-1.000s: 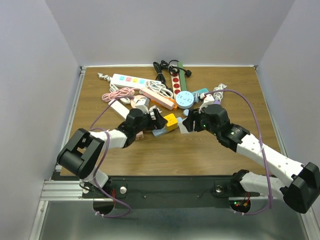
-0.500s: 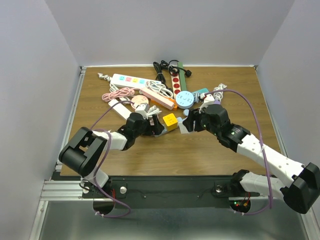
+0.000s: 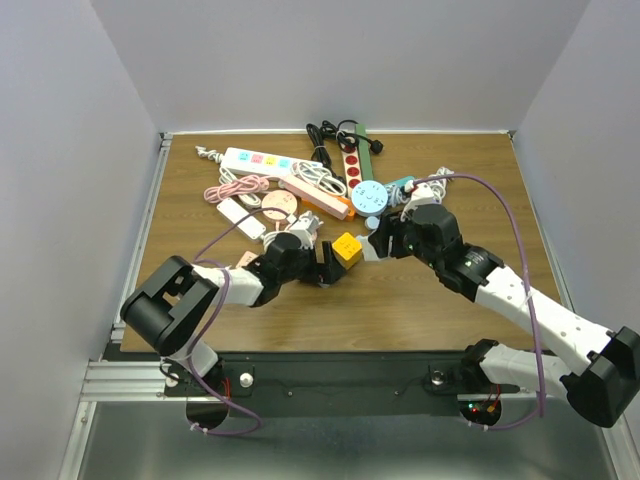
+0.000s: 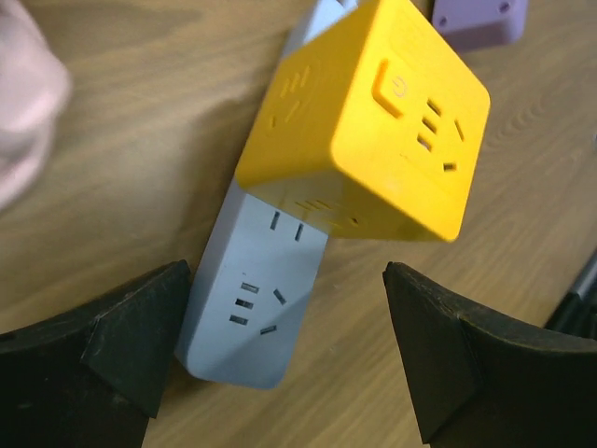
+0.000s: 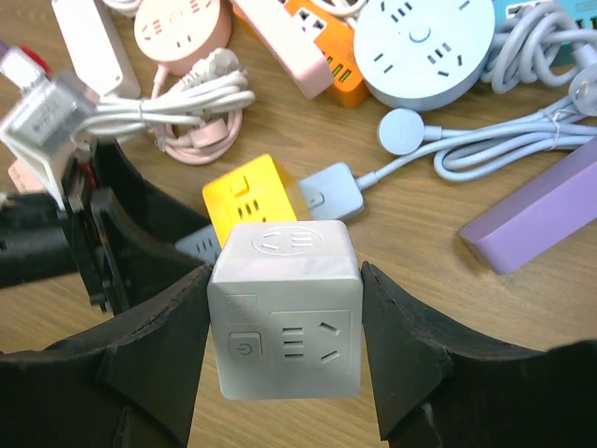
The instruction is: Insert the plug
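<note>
From above, the left arm lies low across the table (image 3: 200, 330), its left gripper (image 3: 325, 268) just beside the yellow cube socket (image 3: 347, 248). The right gripper (image 3: 383, 240) faces it from the opposite side.

In the left wrist view, the jaws stand wide apart and empty. The yellow cube socket (image 4: 373, 121) rests on a pale blue power strip (image 4: 252, 299) ahead of them.

In the right wrist view, both fingers (image 5: 159, 327) clamp a white cube adapter (image 5: 284, 313), and the yellow cube socket (image 5: 247, 191) sits just beyond it.
</note>
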